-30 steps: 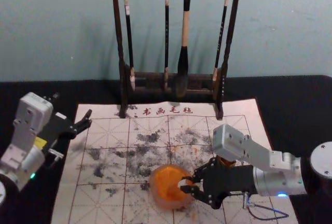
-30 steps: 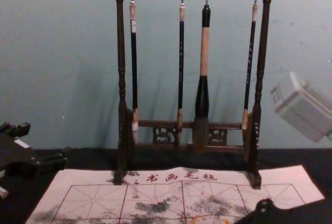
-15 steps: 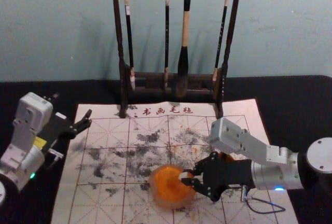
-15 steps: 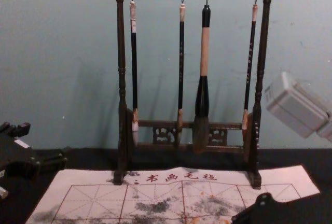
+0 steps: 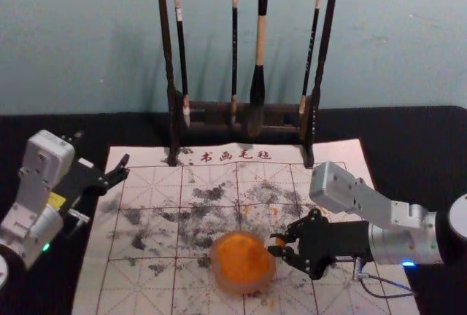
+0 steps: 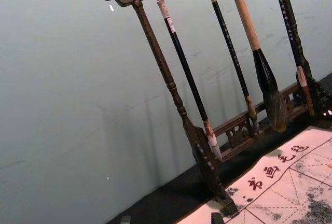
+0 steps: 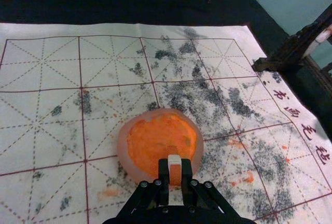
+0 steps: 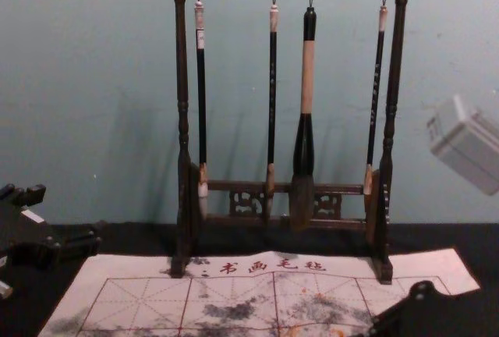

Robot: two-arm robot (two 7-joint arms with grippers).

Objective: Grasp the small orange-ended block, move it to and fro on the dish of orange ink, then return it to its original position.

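Block [image 7: 175,174] rightward — in right end effector [image 5: 274,243]

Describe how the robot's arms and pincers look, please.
The left arm and right arm are silver-grey, with boxy, round-cornered housings. The left has a yellow patch and a green light; the right has a blue light and a thin, looping cable. The left pincer is black with a white label; the right pincer is black, with visible screws.
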